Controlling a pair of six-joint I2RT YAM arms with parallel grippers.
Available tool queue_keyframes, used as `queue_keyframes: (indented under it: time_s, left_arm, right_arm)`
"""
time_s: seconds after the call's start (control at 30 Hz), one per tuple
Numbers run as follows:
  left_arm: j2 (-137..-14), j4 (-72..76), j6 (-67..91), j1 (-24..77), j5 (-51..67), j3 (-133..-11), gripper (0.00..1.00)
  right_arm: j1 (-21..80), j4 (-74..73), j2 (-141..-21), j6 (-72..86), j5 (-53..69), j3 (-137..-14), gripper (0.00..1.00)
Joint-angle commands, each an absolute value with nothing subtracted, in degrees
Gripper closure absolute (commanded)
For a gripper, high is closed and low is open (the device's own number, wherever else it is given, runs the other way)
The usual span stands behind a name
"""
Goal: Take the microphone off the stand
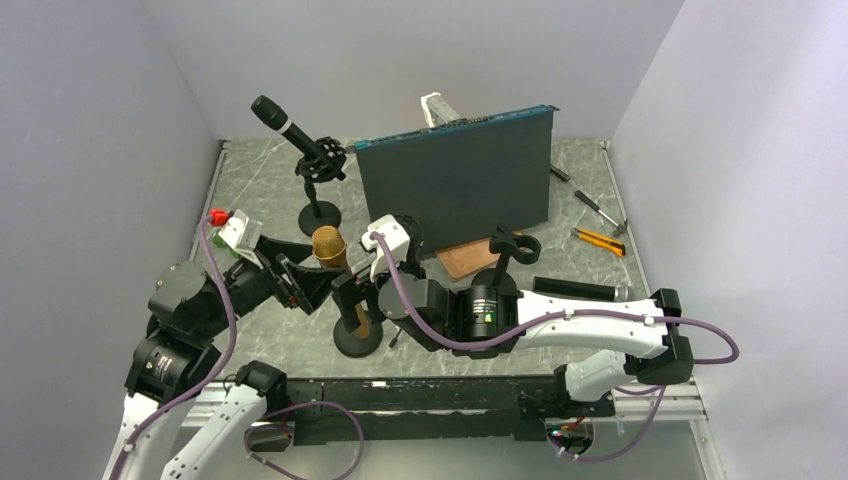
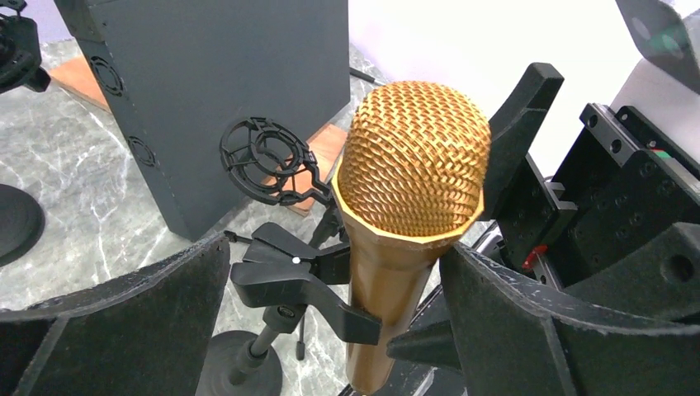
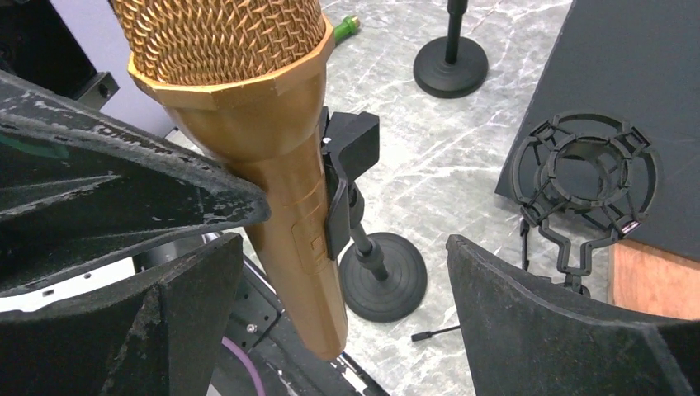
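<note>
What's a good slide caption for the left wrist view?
Gold microphone clipped in the black stand clamp, flanked by the open left gripper.

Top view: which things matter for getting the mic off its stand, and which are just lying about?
Job: gold microphone, its clip stand, left gripper, right gripper.
Lying about: black microphone on the far stand, dark panel, empty shock mount, hand tools at right.

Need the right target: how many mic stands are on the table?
4: the near stand holding the gold microphone; the far-left stand holding the black microphone; the small tripod with the empty shock mount; the empty stand before the dark box. The box may hide more.
</note>
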State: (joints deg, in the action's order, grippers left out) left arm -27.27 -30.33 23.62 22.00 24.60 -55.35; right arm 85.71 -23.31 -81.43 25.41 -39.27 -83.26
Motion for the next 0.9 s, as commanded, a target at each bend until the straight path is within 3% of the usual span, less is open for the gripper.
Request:
queue_keyframes:
  time_s: [0.0,0.2,0.47,0.6,0.67,0.73,0.87]
  left_arm:
    - [-25.04,-31.11,21.19,21.97,21.61,-58.58,0.01]
    - [-20.76,-37.75,12.95,21.97,13.05,-62.98,0.01]
    - [-11.66,-43.66,12.84,21.93,-0.69,-58.06,0.01]
    - [-8.67,-44.30,11.88,21.97,-2.16,-54.93,0.01]
    - [-8.86,-44.87,10.85,21.95,-1.58,-54.84,0.01]
    - [-9.16,-44.83,9.27,21.97,0.79,-55.08,0.01]
    - [-10.22,-44.52,4.66,21.97,8.97,-55.80,0.01]
  right_arm:
    - [86.06,-22.71,-81.40,23.97,-41.91,-87.36,0.06]
    - [86.16,-23.68,-84.52,25.39,-43.28,-92.14,0.27]
    - [86.36,-32.10,-93.91,28.71,-49.12,-103.26,0.31]
    - [86.48,-30.45,-96.96,24.19,-53.58,-104.05,0.53]
    - [86.41,-27.74,-96.82,20.84,-53.60,-102.65,0.57]
    - [86.44,-22.42,-95.00,14.69,-50.32,-99.12,0.63]
    - [85.53,-11.27,-89.16,3.85,-39.70,-89.60,0.90]
